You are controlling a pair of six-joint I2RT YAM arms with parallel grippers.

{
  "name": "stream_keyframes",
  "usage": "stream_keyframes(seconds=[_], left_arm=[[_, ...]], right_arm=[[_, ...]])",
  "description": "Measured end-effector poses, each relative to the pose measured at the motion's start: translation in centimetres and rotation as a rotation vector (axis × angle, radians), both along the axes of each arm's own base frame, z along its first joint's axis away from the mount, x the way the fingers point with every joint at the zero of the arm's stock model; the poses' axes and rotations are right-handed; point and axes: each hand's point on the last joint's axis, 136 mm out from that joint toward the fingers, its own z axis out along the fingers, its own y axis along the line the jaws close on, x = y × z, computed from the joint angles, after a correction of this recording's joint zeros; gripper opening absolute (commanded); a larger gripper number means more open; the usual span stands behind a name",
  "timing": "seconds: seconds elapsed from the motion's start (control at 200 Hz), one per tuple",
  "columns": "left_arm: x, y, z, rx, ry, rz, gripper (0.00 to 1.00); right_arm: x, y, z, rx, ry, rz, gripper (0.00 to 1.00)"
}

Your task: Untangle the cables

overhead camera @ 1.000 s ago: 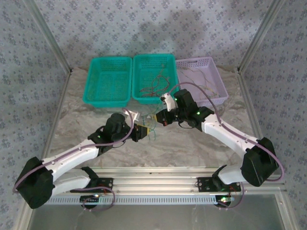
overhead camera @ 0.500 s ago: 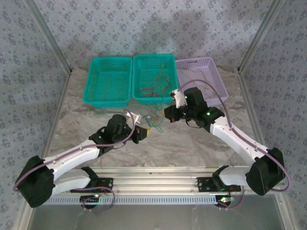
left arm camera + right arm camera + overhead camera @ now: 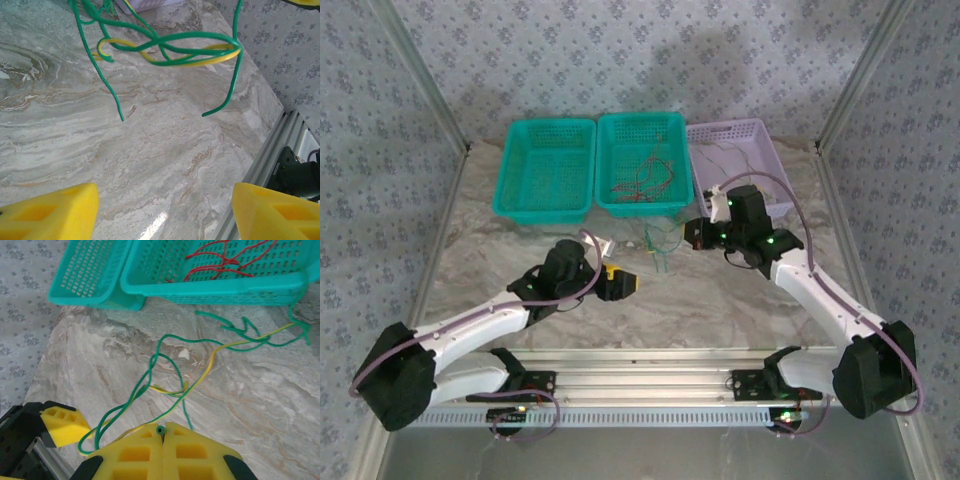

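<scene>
Cables (image 3: 660,243) have swung right, pinched in the right jaws; left jaws have spread apart.

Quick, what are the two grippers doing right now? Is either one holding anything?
Left gripper: open, holding nothing.
Right gripper: closed on a green cable.

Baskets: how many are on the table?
3, in a row at the far side of the table: the left teal basket, the middle teal basket holding red wires, and the lilac basket, partly covered by the right arm. No others seem hidden.
</scene>
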Motion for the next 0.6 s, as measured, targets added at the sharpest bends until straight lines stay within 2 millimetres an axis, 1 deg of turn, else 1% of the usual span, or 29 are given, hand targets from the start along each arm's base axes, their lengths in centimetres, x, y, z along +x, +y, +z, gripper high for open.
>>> stream_keyframes(seconds=[0.135, 0.195, 0.27, 0.345, 0.455, 0.605], left_arm=[[0.3, -0.2, -0.5, 0.004, 0.010, 0.007, 0.75], [0.4, -0.2, -0.7, 0.006, 0.015, 0.012, 0.77], [0.7, -0.3, -0.7, 0.008, 0.022, 0.023, 0.81], [1.2, -0.6, -0.2, 0.000, 0.022, 0.036, 0.84], [2.4, -1.2, 1.2, -0.019, 0.008, 0.064, 0.87], [4.8, -2.6, 3.0, -0.026, -0.007, 0.103, 0.88]], right_arm=[[0.3, -1.9, -1.6, -0.073, 0.042, -0.073, 0.00], [0.0, -2.0, -2.3, -0.096, 0.065, -0.071, 0.00], [-0.5, -1.6, -3.2, -0.127, 0.081, -0.055, 0.00], [-1.3, -1.0, -4.1, -0.170, 0.096, -0.027, 0.00], [-2.5, -0.2, -5.6, -0.225, 0.124, 0.015, 0.00], [-4.3, -0.1, -8.0, -0.275, 0.167, 0.050, 0.00]])
